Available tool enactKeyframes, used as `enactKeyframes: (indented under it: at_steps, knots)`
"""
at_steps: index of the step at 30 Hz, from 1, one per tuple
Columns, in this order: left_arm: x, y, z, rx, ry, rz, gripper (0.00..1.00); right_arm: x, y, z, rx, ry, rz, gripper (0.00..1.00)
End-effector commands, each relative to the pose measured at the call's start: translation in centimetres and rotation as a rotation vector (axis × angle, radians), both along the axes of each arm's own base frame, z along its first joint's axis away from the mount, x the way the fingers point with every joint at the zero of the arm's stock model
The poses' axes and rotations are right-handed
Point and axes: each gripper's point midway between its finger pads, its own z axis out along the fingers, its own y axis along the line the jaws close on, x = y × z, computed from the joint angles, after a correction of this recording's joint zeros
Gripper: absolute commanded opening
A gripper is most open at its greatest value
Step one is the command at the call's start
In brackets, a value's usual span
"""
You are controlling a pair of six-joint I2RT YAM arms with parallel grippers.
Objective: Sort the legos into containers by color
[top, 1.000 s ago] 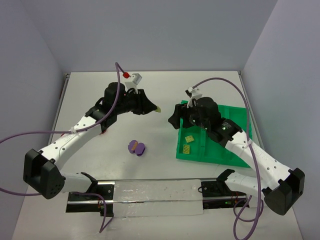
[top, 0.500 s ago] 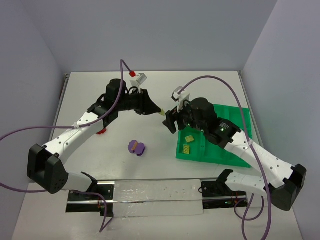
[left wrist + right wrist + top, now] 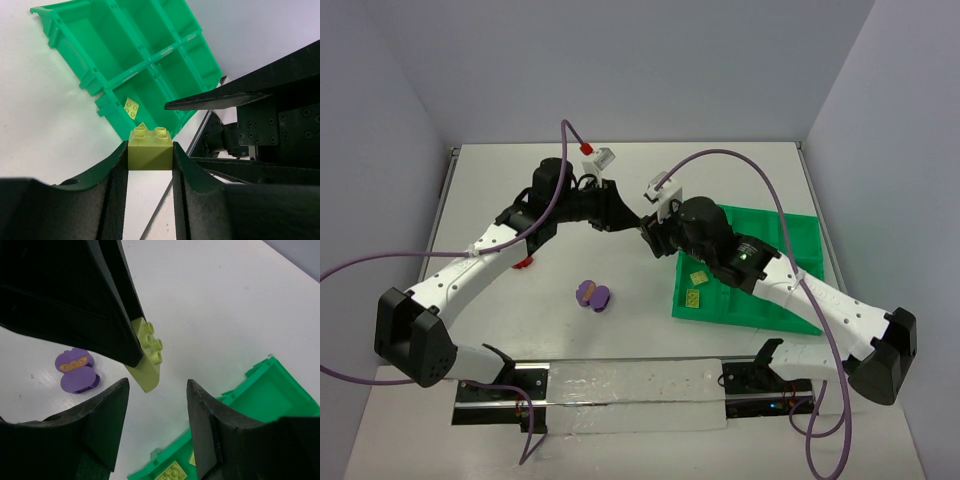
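The left hand (image 3: 623, 213) clamps a yellow-green brick (image 3: 150, 151) between its fingers, over the table (image 3: 520, 190) near the left edge of the green tray (image 3: 775, 225). The right hand (image 3: 157, 390) is spread wide and holds nothing; its fingers are close to that brick without touching it. Two yellow-green bricks (image 3: 699, 277) lie in the tray's near-left compartment. Purple bricks (image 3: 592, 294) lie on the table, touching each other.
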Motion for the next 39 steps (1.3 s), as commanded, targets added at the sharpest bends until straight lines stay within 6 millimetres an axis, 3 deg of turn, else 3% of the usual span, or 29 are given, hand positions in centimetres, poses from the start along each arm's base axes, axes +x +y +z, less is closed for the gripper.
enactKeyframes:
  at_steps: [1,10,12,17,18,20,22,25,30,34,37,39]
  knots:
    - [-0.2,-0.3,3.0,-0.057,-0.049,-0.026,0.0,1.1,1.5,3.3,0.058,-0.083,0.011,0.54]
    - [-0.3,-0.1,3.2,-0.054,-0.058,-0.02,0.0,1.3,3.2,2.4,0.059,-0.059,0.043,0.45]
    - [-0.3,0.0,3.2,-0.053,-0.057,-0.017,0.0,1.3,3.2,2.3,0.064,-0.059,0.043,0.37]
    - [0.0,0.1,3.4,-0.05,-0.07,0.003,0.0,1.4,2.7,2.4,0.072,-0.066,0.015,0.0]
    - [0.1,0.2,3.5,-0.049,-0.074,0.01,0.02,1.4,2.6,2.4,0.073,-0.069,0.013,0.0]
    - [0.8,0.5,3.6,-0.035,-0.076,0.056,0.23,1.3,2.2,2.1,0.073,-0.067,-0.001,0.0]
    - [1.1,0.6,3.4,-0.024,-0.073,0.072,0.68,1.4,2.0,1.9,0.074,-0.065,-0.016,0.0]
    - [1.5,0.9,3.6,-0.02,-0.087,0.098,0.99,1.2,1.6,1.6,0.076,-0.056,-0.027,0.0]
    - [3.9,3.4,3.7,-0.012,-0.067,0.264,0.99,0.8,0.4,0.0,0.051,-0.019,-0.067,0.0]
    - [7.2,9.6,2.2,-0.041,0.014,0.485,0.99,0.4,-2.6,-2.9,0.059,0.118,-0.225,0.0]
    - [8.0,12.8,1.8,-0.049,0.027,0.636,0.99,-0.1,-5.7,-6.0,0.068,0.232,-0.35,0.0]
    - [8.6,14.3,1.2,-0.021,0.035,0.732,0.99,-0.7,-7.2,-6.8,0.119,0.287,-0.423,0.0]
